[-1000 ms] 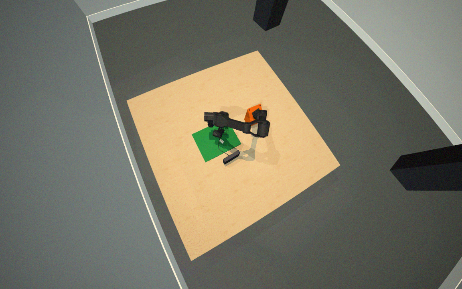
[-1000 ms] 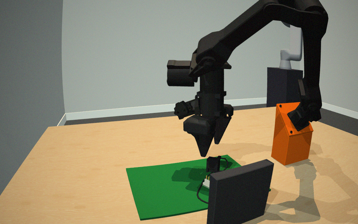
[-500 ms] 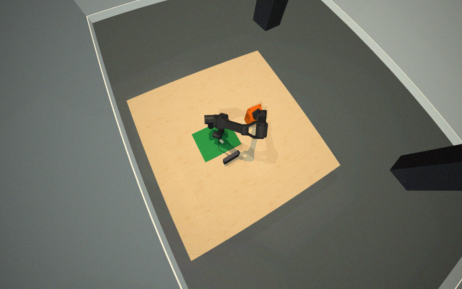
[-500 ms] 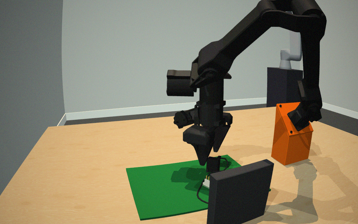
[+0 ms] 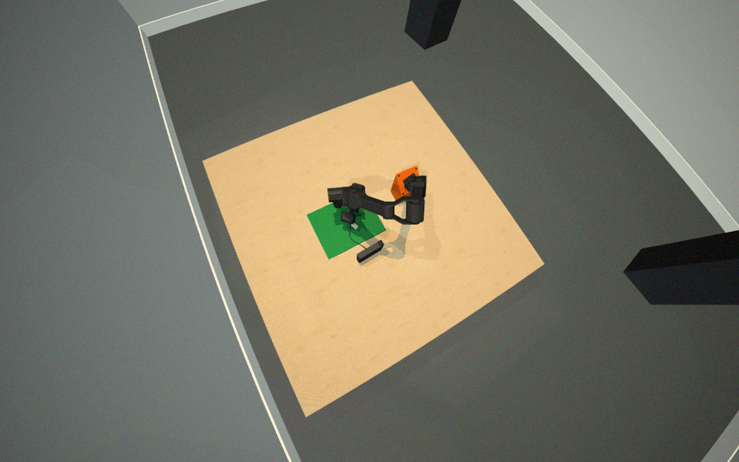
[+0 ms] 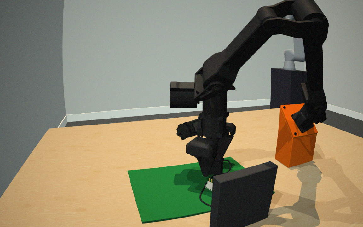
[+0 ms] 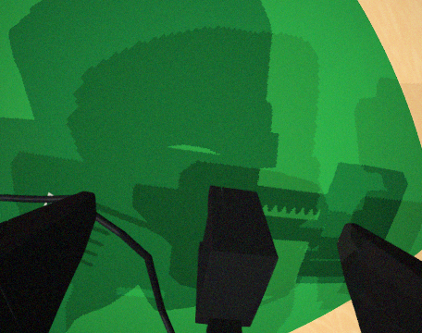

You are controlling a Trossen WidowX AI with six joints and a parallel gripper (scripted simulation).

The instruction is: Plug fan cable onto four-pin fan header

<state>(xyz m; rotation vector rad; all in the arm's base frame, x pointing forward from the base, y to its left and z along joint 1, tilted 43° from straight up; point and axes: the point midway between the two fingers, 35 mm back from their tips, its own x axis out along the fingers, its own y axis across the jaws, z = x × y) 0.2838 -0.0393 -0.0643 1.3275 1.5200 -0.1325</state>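
Note:
The fan's black plug stands on the green board, off the header. My gripper is open and low over the board, with one finger on each side of the plug and a gap to it on both sides in the wrist view. The white four-pin header has bare gold pins showing; in the wrist view the left finger hides nearly all of it. The black cable loops from the plug past the header and the left finger.
The dark fan block stands upright at the board's edge, beside the header, and hides part of it in the exterior view. The orange stand under the arm's base is beyond the board. The cable passes close to the left finger.

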